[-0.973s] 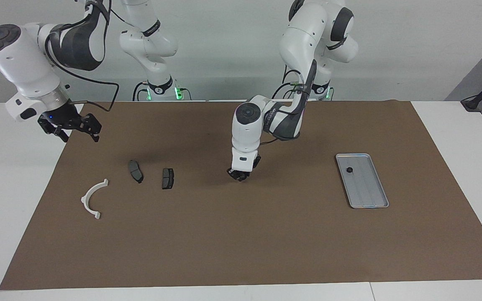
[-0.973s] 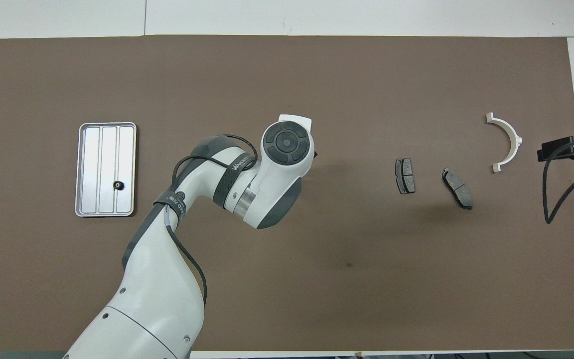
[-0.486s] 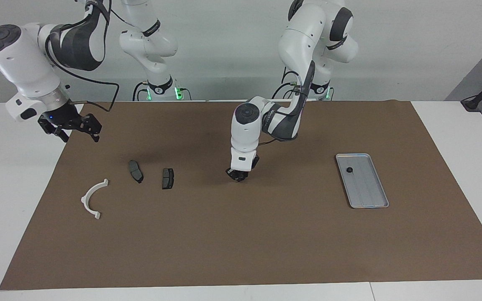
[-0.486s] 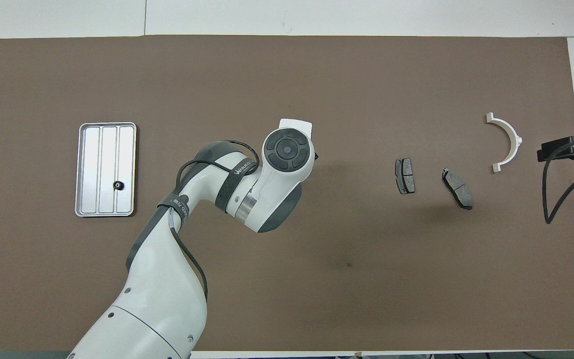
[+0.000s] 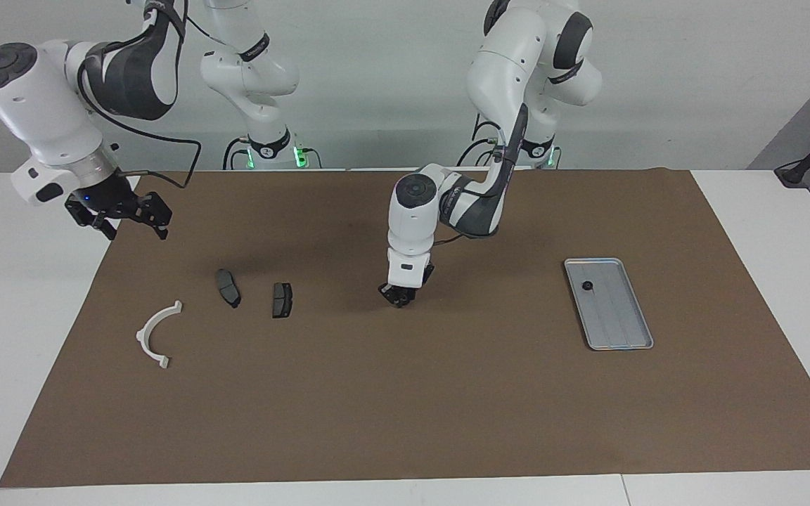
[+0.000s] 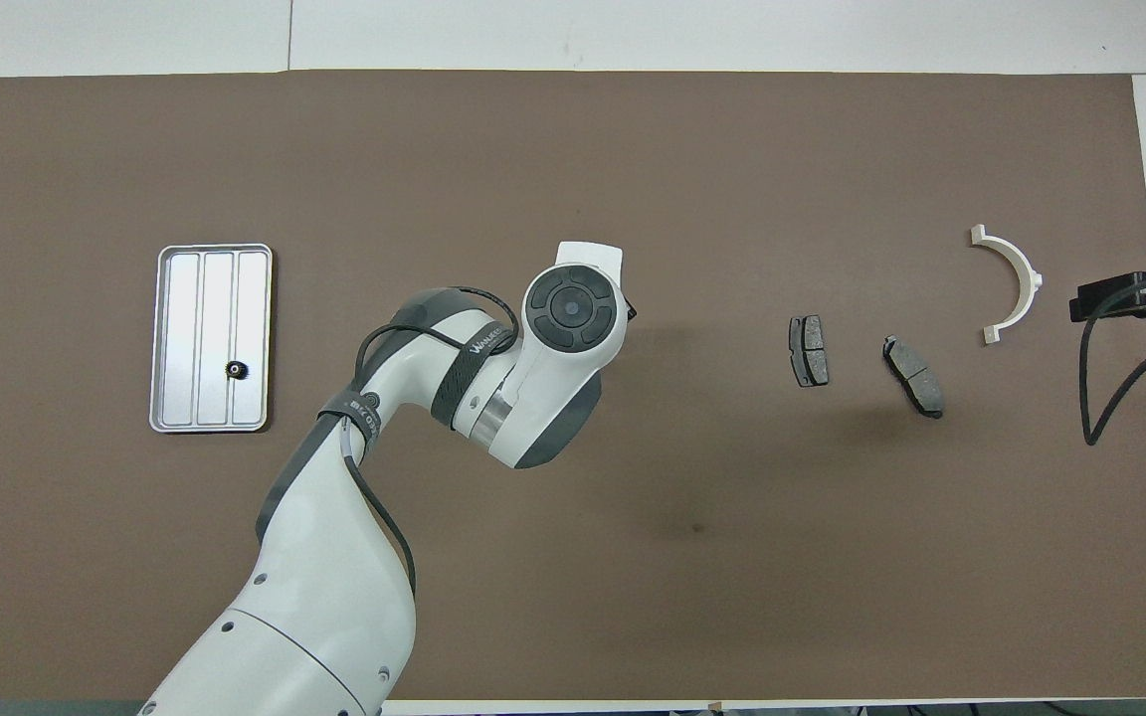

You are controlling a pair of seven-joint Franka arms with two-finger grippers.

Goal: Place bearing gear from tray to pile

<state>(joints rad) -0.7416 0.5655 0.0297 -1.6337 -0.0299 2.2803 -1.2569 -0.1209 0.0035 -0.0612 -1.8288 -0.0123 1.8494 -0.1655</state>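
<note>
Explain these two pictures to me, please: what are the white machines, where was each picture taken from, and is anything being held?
They are two robot arms, each ending in a two-finger gripper. One picture looks across the table at them; the other looks down from above their end.

A brown mat covers the table. Toward the left arm's end lies a metal tray with a small black gear in it. Toward the right arm's end lie two dark brake pads and a white half-ring bracket.

The left gripper hangs low over the middle of the mat, nearly shut; whether it holds anything cannot be seen. The right gripper waits open above the mat's edge, holding nothing.
</note>
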